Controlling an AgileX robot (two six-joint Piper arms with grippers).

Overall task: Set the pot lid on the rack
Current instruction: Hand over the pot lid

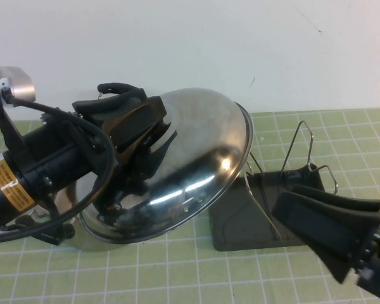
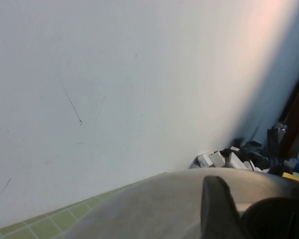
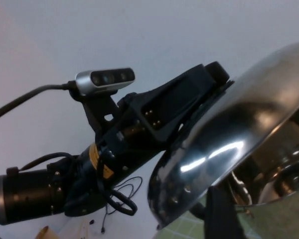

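Observation:
My left gripper (image 1: 138,130) is shut on the black knob (image 2: 276,219) of the shiny domed pot lid (image 1: 202,145). It holds the lid tilted in the air over the steel pot (image 1: 88,235), with the lid's right edge near the rack. The lid also shows in the left wrist view (image 2: 154,209) and the right wrist view (image 3: 229,149). The rack (image 1: 237,221) is a dark grey tray with upright wire loops (image 1: 299,147), just right of the lid. My right gripper (image 1: 285,201) is open and empty, high over the rack's right side, pointing at the lid.
The pot (image 3: 271,214) stands on the green grid mat (image 1: 177,272) under the lid. A white wall (image 1: 209,44) closes the back. The left arm's body and cables (image 1: 44,171) fill the left side.

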